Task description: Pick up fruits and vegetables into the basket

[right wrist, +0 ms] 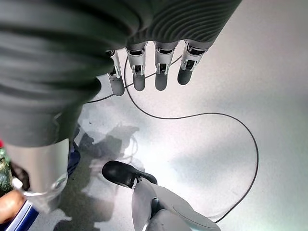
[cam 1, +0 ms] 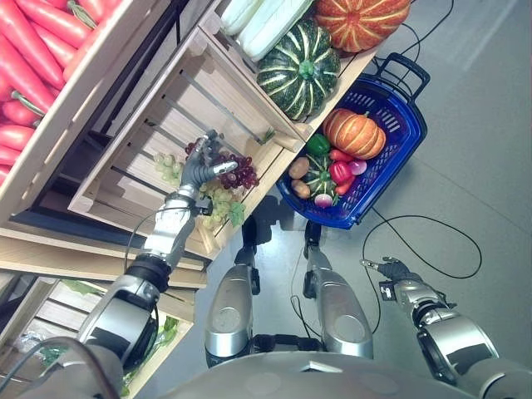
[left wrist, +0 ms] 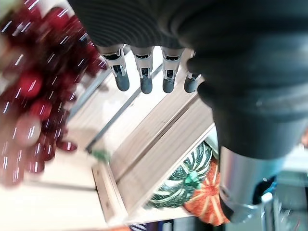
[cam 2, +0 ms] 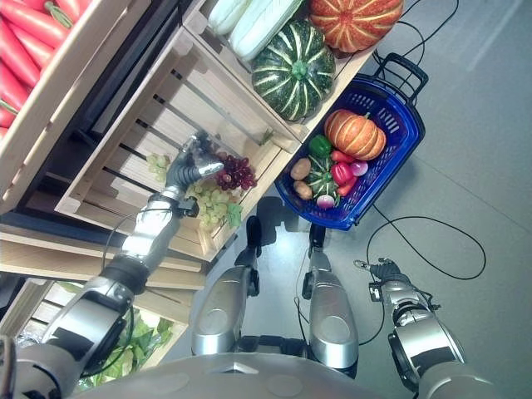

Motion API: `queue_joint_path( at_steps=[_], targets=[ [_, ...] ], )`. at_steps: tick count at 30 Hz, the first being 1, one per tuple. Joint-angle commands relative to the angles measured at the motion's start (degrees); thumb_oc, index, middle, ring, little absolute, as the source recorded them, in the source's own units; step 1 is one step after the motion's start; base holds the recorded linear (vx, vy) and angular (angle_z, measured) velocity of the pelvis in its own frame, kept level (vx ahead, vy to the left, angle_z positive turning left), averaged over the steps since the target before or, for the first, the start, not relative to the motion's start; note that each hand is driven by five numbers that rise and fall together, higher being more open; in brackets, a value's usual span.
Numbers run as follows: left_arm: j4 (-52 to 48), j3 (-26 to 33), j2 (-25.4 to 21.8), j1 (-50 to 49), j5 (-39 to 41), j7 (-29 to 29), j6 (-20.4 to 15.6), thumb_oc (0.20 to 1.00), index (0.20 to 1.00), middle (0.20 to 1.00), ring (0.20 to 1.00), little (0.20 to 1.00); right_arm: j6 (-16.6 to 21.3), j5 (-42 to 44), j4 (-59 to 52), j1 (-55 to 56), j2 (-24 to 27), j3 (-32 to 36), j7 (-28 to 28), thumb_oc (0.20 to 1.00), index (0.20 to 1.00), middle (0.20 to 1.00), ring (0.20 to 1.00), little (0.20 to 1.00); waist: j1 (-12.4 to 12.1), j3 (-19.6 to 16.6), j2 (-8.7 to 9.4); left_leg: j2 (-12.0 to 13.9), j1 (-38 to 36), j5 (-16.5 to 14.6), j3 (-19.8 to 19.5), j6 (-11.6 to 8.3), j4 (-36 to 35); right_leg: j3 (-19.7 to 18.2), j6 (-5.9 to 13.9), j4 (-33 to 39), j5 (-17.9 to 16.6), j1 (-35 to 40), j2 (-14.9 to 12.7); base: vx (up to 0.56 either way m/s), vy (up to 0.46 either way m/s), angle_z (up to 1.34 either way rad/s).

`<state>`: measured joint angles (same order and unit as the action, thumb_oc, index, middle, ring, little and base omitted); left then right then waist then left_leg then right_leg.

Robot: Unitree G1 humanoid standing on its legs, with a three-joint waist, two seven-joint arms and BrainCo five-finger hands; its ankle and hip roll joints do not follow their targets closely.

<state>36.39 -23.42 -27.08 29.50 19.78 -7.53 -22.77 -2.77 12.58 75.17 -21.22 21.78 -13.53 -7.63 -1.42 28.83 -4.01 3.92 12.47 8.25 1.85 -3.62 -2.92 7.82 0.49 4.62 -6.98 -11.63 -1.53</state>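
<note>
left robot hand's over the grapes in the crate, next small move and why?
Probably lower the left robot hand onto the red grapes and curl its fingers round the bunch. In the left wrist view the fingers are straight and hold nothing, with the grapes just beside them. The blue basket has room.

Pale slatted wooden crates are stacked on a stepped wooden rack, and each stands tilted toward the aisle. Below the rack lies a smooth grey floor. At the rack's lowest level a further wooden crate shows its slats beside the rack's lower boards.
</note>
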Motion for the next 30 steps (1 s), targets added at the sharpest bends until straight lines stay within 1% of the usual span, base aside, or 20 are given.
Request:
queue_joint_path(
  at_steps=[1,2,4,6,7,9,10,13,14,19,22,26,28,30],
  targets=[
    [-2.83,-1.73,-3.72,4.57,-14.62,-9.66,-2.91,1.000,1.000,1.000,1.000,1.000,-0.31,2.65,-0.46,0.38,1.40,-2.51,-1.01,1.000,1.000,1.000,1.000,1.000,0.33,0.34,2.04,-2.57,7.19,-7.23,-1.04,0.69,10.96,0.47,3.48,-13.34,6.24,-7.34,-3.14,-0.03,-0.004,0.05],
    [-2.83,-1.96,-4.28,5.40,-15.71,-10.69,-2.42,1.000,1.000,1.000,1.000,1.000,-0.29,2.72,-0.48,0.24,1.47,-2.58,-0.96,1.000,1.000,1.000,1.000,1.000,0.41,0.53,2.07,-2.57,7.54,-7.32,-0.94,0.72,11.33,0.44,3.44,-13.75,6.37,-7.73,-3.14,-0.04,-0.001,0.02],
    [-2.06,-4.09,-7.24,9.56,-26.20,-16.93,0.46,1.000,1.000,1.000,1.000,1.000,-0.18,3.41,-0.42,-0.72,1.46,-3.21,-1.23,1.000,1.000,1.000,1.000,1.000,0.78,0.96,2.38,-2.69,9.67,-7.70,-0.51,0.81,13.18,0.57,3.46,-15.40,6.53,-10.13,-3.34,-0.05,0.001,-0.04],
    [-1.20,-5.63,-8.98,12.26,-31.03,-19.26,2.46,1.000,1.000,1.000,1.000,1.000,-0.08,4.07,-0.38,-1.37,1.46,-3.55,-1.51,1.000,1.000,1.000,1.000,1.000,1.03,0.96,2.58,-2.78,11.34,-8.00,-0.31,0.83,14.58,0.49,3.48,-16.42,6.61,-11.77,-3.45,-0.04,0.011,-0.03],
    [-0.97,-5.86,-9.24,12.66,-32.05,-19.66,2.75,1.000,1.000,1.000,1.000,1.000,-0.07,4.11,-0.42,-1.44,1.48,-3.59,-1.50,1.000,1.000,1.000,1.000,1.000,1.08,0.96,2.62,-2.77,11.62,-8.06,-0.23,0.85,14.81,0.49,3.46,-16.67,6.66,-12.06,-3.44,-0.04,0.027,-0.01],
    [0.98,-8.21,-11.16,15.90,-38.45,-21.69,4.95,1.000,1.000,1.000,1.000,1.000,-0.54,3.69,-0.53,-2.57,2.11,-3.86,-1.04,1.000,1.000,1.000,1.000,1.000,1.68,0.96,2.72,-2.73,13.26,-8.29,0.20,0.87,16.00,0.14,3.42,-18.03,6.84,-14.02,-3.36,-0.05,0.045,-0.02],
    [1.41,-8.66,-11.52,16.55,-39.09,-21.84,5.15,1.000,1.000,1.000,1.000,1.000,-0.69,3.56,-0.52,-2.82,2.20,-3.89,-0.97,1.000,1.000,1.000,1.000,1.000,1.79,0.96,2.72,-2.69,13.49,-8.30,0.31,0.86,16.15,0.06,3.44,-18.24,6.85,-14.36,-3.37,-0.05,0.044,-0.01],
    [4.30,-11.94,-13.19,20.28,-44.59,-22.46,6.46,1.000,1.000,1.000,1.000,1.000,-1.18,3.47,-0.50,-3.92,2.79,-4.48,-0.74,1.000,1.000,1.000,1.000,1.000,2.53,0.96,2.72,-2.54,14.87,-8.47,0.89,0.83,17.34,-0.31,3.39,-19.74,7.16,-16.09,-3.31,-0.04,0.048,0.00],
    [6.59,-14.69,-14.26,22.88,-49.60,-22.50,7.04,1.000,1.000,1.000,1.000,1.000,-1.52,3.17,-0.53,-4.92,3.32,-4.80,-0.40,1.000,1.000,1.000,1.000,1.000,3.13,0.96,2.69,-2.45,16.03,-8.62,1.08,0.77,18.43,-0.58,3.35,-20.97,7.37,-17.49,-3.33,-0.05,0.066,-0.04],
    [10.23,-20.81,-15.42,27.80,-55.74,-21.70,8.98,1.000,1.000,1.000,1.000,1.000,-2.47,2.75,-0.56,-7.37,4.08,-5.42,-0.10,1.000,1.000,1.000,1.000,1.000,4.23,0.96,2.82,-2.08,18.10,-8.83,1.81,0.68,20.10,-1.38,3.35,-23.06,7.59,-20.26,-3.29,-0.04,0.049,0.00],
    [12.42,-23.18,-15.47,29.51,-57.65,-20.44,9.16,1.000,1.000,1.000,1.000,1.000,-2.62,2.42,-0.25,-8.41,4.21,-5.56,-0.04,1.000,1.000,1.000,1.000,1.000,4.70,0.96,2.88,-1.94,18.64,-8.90,2.15,0.63,20.40,-1.73,3.43,-23.42,7.57,-21.07,-3.22,-0.03,0.031,-0.04],
    [14.12,-24.60,-14.95,30.15,-59.54,-18.33,9.16,1.000,1.000,1.000,1.000,1.000,-3.09,1.98,-0.33,-9.25,4.33,-5.71,-0.04,1.000,1.000,1.000,1.000,1.000,5.08,0.96,3.01,-1.91,19.19,-8.78,2.32,0.49,20.57,-2.12,3.51,-23.56,7.38,-21.78,-2.97,-0.01,0.013,-0.02],
    [15.94,-25.67,-13.76,30.36,-60.91,-16.92,9.26,1.000,1.000,1.000,1.000,1.000,-3.49,1.89,-0.44,-9.98,4.14,-6.07,-0.31,1.000,1.000,1.000,1.000,1.000,5.40,0.96,3.20,-1.78,19.52,-8.54,2.44,0.34,20.39,-2.31,3.55,-23.37,7.19,-22.17,-2.76,-0.01,0.016,-0.02],
    [16.60,-25.93,-13.42,30.44,-60.47,-16.42,9.18,1.000,1.000,1.000,1.000,1.000,-3.55,1.79,-0.48,-10.29,4.20,-6.12,-0.21,1.000,1.000,1.000,1.000,1.000,5.53,0.96,3.30,-1.69,19.72,-8.44,2.44,0.27,20.38,-2.40,3.55,-23.30,7.10,-22.37,-2.62,-0.01,0.009,-0.02]
  ],
)
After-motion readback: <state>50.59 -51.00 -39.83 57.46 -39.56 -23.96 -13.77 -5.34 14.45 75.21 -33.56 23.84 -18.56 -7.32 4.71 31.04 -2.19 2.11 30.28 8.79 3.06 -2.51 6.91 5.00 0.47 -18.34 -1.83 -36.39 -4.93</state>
